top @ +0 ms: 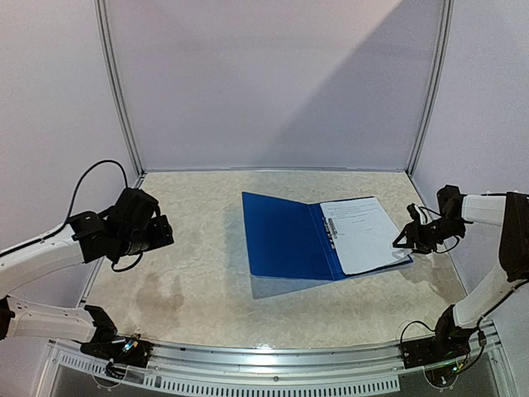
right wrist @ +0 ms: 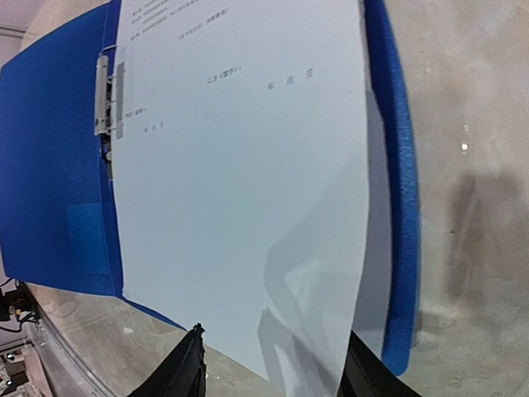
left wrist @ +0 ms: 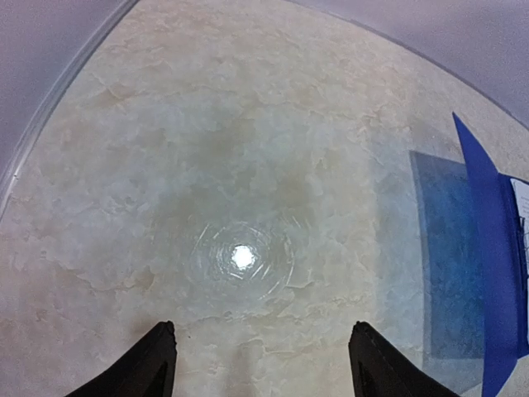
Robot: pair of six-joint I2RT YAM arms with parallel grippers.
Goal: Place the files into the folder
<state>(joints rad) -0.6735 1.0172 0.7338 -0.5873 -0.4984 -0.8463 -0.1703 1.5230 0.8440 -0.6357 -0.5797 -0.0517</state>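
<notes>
**Top external:** The folder (top: 281,236) lies open on the table (top: 207,289), well ahead of the left gripper (top: 168,235) and off to its inner side. The files (top: 368,236) rest on the folder's right half, beside the metal clip (top: 331,229). The right gripper (top: 402,241) is at the sheets' outer edge.

**Left wrist:** The left gripper (left wrist: 263,328) has its 2 fingers spread wide, with only bare table (left wrist: 165,165) between them. A bright glare spot (left wrist: 242,256) sits just ahead of the jaws. The folder (left wrist: 492,248) is far off to the right, its cover raised, and a sliver of the files (left wrist: 522,215) shows beyond it.

**Right wrist:** The right gripper (right wrist: 275,332) has its jaws parted and is pinching nothing. The near corner of the files (right wrist: 248,182) reaches down between the 2 fingers. The sheets stretch away ahead of the jaws, on the folder (right wrist: 50,165). Their far-left edge sits at the metal clip (right wrist: 103,91).
</notes>
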